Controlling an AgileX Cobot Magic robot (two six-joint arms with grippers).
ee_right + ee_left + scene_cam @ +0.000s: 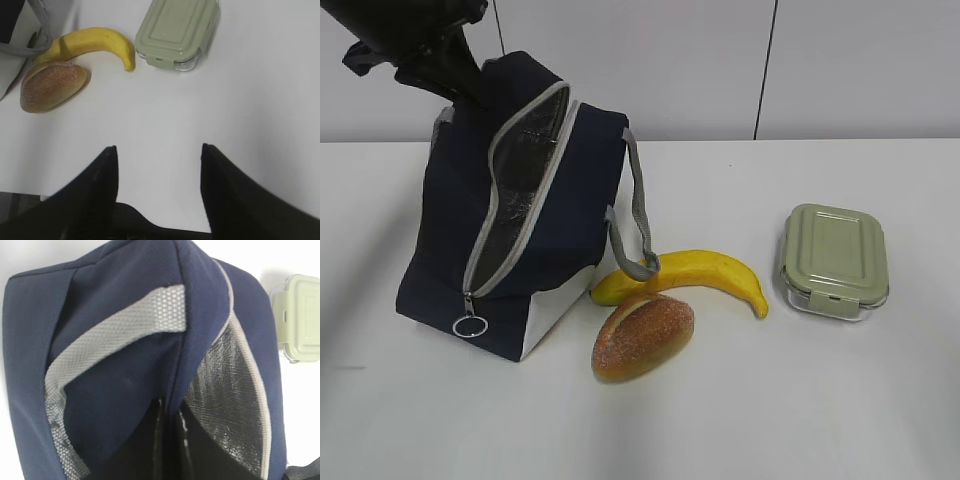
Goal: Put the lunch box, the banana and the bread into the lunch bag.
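Observation:
The navy lunch bag (590, 180) stands tilted at the left, its grey zipper open onto the silver foil lining (520, 200). My left gripper (470, 85) is shut on the fabric at the bag's top; in the left wrist view, the gripper (172, 412) pinches a navy fold beside the grey handle (115, 335). The banana (710, 270) lies right of the bag, with the bread (642, 338) in front of it. Farther right sits the green-lidded lunch box (834, 258). My right gripper (157, 150) hangs open over bare table, near the banana (95, 40), bread (52, 86) and lunch box (175, 27).
The zipper's ring pull (470, 326) hangs low at the bag's front corner. A grey handle loop (638, 215) droops over the banana's stem end. The white table (820, 400) meets a white wall behind.

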